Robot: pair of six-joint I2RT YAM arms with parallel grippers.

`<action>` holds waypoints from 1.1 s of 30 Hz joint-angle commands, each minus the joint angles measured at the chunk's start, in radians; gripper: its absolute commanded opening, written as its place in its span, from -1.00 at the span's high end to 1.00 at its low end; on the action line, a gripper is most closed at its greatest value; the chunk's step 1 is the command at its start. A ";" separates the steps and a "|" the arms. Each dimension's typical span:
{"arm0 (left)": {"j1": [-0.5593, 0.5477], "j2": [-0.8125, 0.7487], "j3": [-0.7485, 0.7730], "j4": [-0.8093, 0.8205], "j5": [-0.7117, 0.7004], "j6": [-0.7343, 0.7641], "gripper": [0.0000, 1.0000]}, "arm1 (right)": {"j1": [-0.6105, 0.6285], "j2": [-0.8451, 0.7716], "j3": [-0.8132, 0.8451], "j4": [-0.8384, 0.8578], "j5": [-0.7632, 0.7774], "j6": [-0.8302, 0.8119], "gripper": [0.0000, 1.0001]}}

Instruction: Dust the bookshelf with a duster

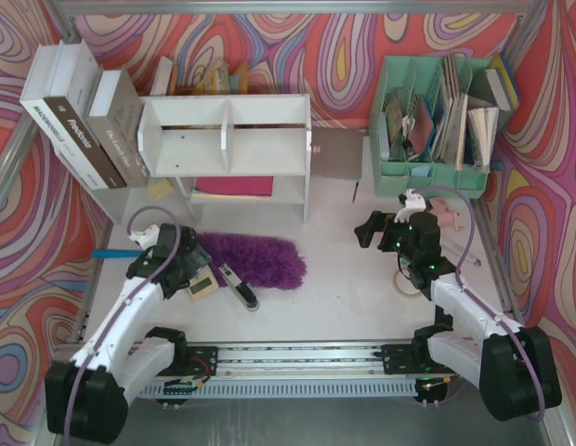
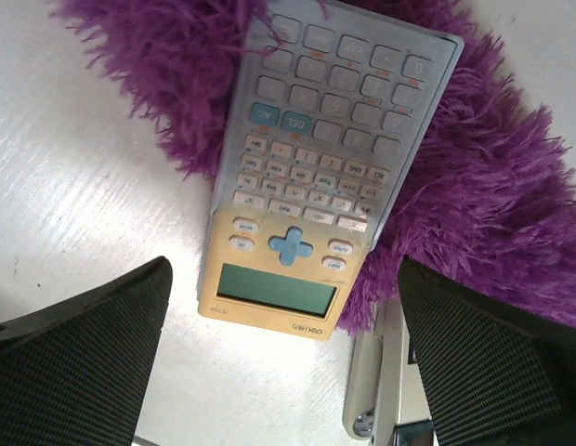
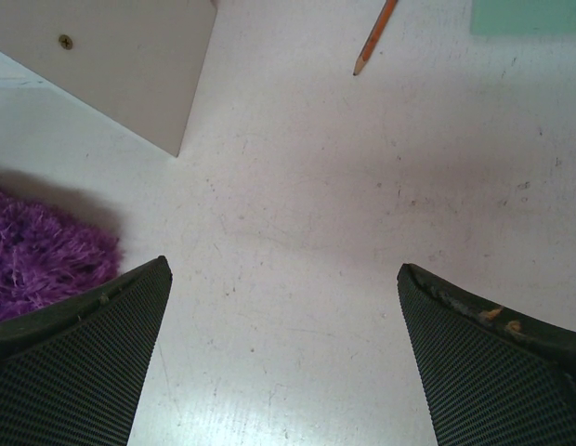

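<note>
Hovering | left hand (image 2: 283,279) gaping, empty, over calculator (image 2: 307,186) on duster (image 2: 474,186) | right hand (image 3: 283,269) gaping, empty

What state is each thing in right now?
bookshelf: upright
duster: lying flat on the table in front of the bookshelf, unheld
calculator: face up, partly resting on the duster
left gripper: open, above the calculator
right gripper: open, above the table
pencil: lying flat on the table
file organizer: upright, slots filled
</note>
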 commanded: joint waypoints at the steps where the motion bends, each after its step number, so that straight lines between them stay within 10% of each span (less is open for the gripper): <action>1: 0.006 0.111 0.034 0.040 0.054 0.113 -0.97 | 0.004 0.002 0.006 0.034 -0.008 0.002 -0.97; 33: 0.006 0.281 -0.035 0.189 0.066 0.028 -0.74 | 0.004 -0.001 0.003 0.038 -0.015 0.004 -0.97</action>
